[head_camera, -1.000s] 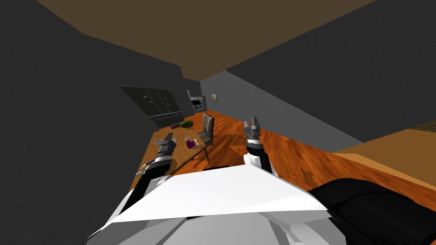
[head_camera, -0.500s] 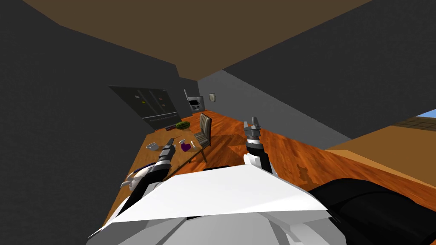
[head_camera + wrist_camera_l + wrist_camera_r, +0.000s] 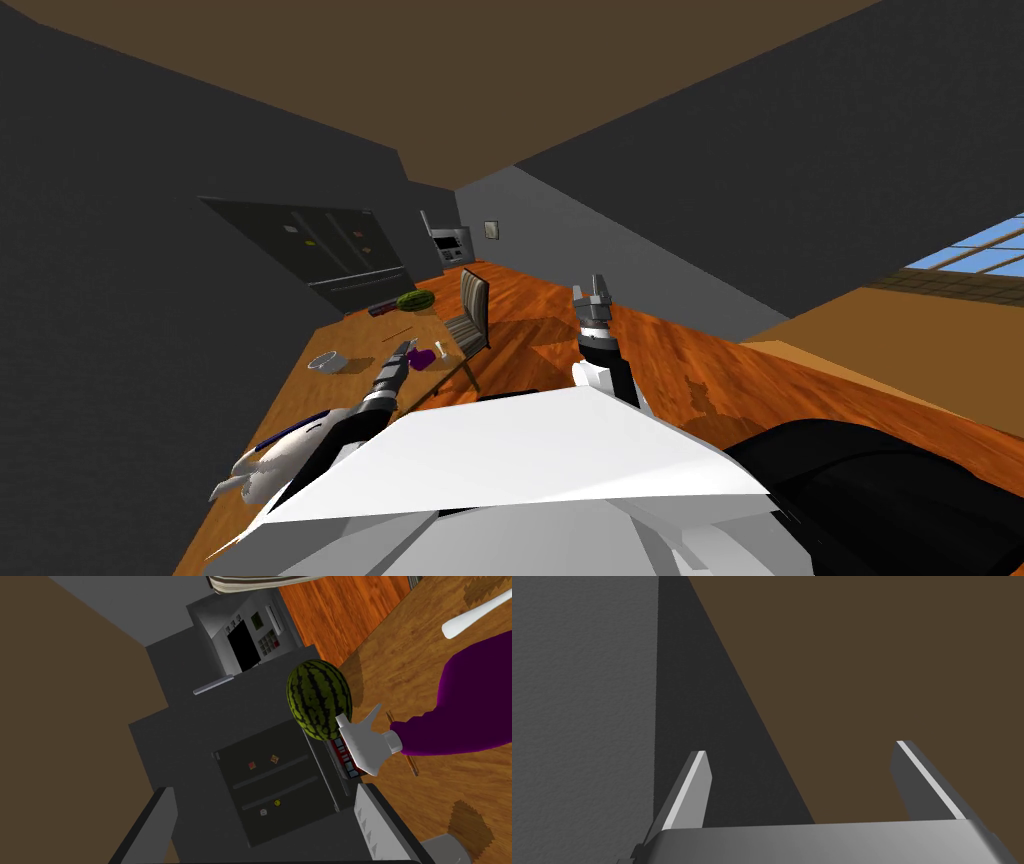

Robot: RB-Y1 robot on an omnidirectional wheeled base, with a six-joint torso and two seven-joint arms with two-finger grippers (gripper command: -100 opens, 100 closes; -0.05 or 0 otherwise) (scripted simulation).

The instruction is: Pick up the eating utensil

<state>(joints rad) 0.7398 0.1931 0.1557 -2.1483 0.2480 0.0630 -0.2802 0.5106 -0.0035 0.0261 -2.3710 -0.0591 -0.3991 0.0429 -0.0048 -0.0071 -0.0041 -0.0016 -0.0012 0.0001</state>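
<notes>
— Where did the white utensil (image 3: 470,618) lie?

— It lay flat on the wooden surface (image 3: 355,340), near the edge that faced the striped chair (image 3: 470,308). It was just beside the purple spray bottle (image 3: 475,711), on the chair's side. It seemed apart from the bottle, but I could not tell for certain. From the left wrist, only one rounded end of it was visible.

— And the left pincer (image 3: 402,347)?

— It hovered low over the surface, just beside the bottle. Its two fingers stood wide apart and held nothing. The utensil was on the other side of the bottle from it.

— What else was on the surface?

— A striped green watermelon (image 3: 318,698) stood near the far end, with a dark red flat thing (image 3: 345,757) touching or almost touching it. A thin brown stick (image 3: 401,745) lay beyond the bottle, between it and the watermelon. A grey bowl (image 3: 327,361) stood on the wall side, well apart from the utensil. Behind the watermelon was a dark fridge (image 3: 270,786) with small magnets.

— And the right pincer (image 3: 597,288)?

— It was raised over the wooden floor (image 3: 700,360), on the other side of the chair from the surface. Its fingers were wide apart too, and empty.
</notes>
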